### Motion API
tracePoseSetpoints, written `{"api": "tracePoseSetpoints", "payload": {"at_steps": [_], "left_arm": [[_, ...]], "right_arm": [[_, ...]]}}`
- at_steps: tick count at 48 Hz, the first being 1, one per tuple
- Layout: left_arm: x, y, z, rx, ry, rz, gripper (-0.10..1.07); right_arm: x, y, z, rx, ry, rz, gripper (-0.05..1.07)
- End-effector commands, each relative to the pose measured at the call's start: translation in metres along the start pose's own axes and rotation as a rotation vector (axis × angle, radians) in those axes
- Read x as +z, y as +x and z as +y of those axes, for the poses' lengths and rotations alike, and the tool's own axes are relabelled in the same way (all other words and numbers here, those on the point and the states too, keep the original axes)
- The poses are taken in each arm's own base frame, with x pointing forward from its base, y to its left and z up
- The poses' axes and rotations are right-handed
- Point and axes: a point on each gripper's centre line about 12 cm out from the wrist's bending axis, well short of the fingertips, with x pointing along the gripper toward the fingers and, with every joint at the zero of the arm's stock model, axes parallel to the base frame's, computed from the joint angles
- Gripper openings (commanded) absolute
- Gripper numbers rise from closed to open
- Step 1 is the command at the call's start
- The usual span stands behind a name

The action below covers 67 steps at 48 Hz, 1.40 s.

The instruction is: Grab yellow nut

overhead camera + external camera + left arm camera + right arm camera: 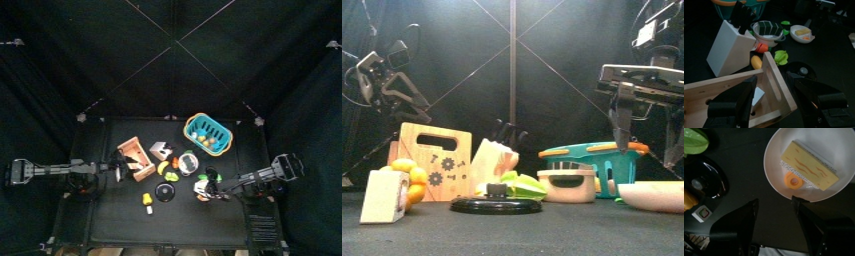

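The right gripper (774, 220), fingers wide apart, hangs over a white bowl (777, 158); the yellow nut (694, 140) lies just beyond its fingertips, inside the bowl. It should shift across, centre, then descend. The left gripper (774, 102) waits, fingers apart.

I am wearing black all over: both my arms are showing as dark, boxy links joined end to end, with pale metal housings catching the light near my bases. My left hand (774, 100) is showing two broad, flat black jaws with rounded edges (matte, faintly glossy along the rims). My right hand (776, 225) is showing the same pair of thick black jaws.
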Motion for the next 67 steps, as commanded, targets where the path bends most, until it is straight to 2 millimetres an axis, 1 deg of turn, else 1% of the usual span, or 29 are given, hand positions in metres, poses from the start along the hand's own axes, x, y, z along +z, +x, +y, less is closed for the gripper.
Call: {"api": "tracePoseSetpoints", "payload": {"at_steps": [1, 7, 12, 19, 22, 28, 35, 41, 53, 62, 67], "left_arm": [[0.007, 0.001, 0.000, 0.002, 0.002, -0.007, 0.88], [0.006, 0.000, 0.000, 0.003, 0.005, -0.004, 0.88], [0.007, -0.003, -0.001, -0.001, 0.012, -0.019, 0.88], [0.011, -0.010, -0.002, -0.004, 0.045, -0.047, 0.88], [0.009, -0.012, -0.001, -0.002, 0.049, -0.042, 0.88], [0.008, -0.013, -0.001, 0.001, 0.048, -0.042, 0.88], [0.008, -0.013, -0.001, 0.000, 0.049, -0.042, 0.88], [0.007, -0.013, -0.001, 0.003, 0.043, -0.038, 0.88], [0.007, -0.013, -0.001, 0.002, 0.047, -0.034, 0.88], [0.007, -0.013, -0.001, 0.002, 0.045, -0.034, 0.88], [0.006, -0.013, -0.001, 0.002, 0.044, -0.033, 0.88]], "right_arm": [[-0.005, -0.008, 0.006, 0.009, 0.021, 0.005, 0.88], [-0.006, -0.008, 0.009, -0.009, 0.065, -0.014, 0.88], [-0.015, -0.007, 0.012, -0.013, 0.077, 0.000, 0.88], [-0.022, 0.008, 0.014, -0.062, 0.095, -0.007, 0.88], [-0.020, 0.011, 0.013, -0.073, 0.098, -0.016, 0.88], [-0.019, 0.007, 0.013, -0.077, 0.098, -0.024, 0.88], [-0.014, 0.004, 0.006, -0.117, 0.104, -0.054, 0.88], [-0.017, 0.005, 0.006, -0.139, 0.124, -0.049, 0.88], [-0.015, 0.014, 0.008, -0.155, 0.130, -0.063, 0.88], [-0.008, 0.019, 0.005, -0.168, 0.141, -0.079, 0.88], [0.000, 0.022, 0.003, -0.169, 0.148, -0.092, 0.88]]}}
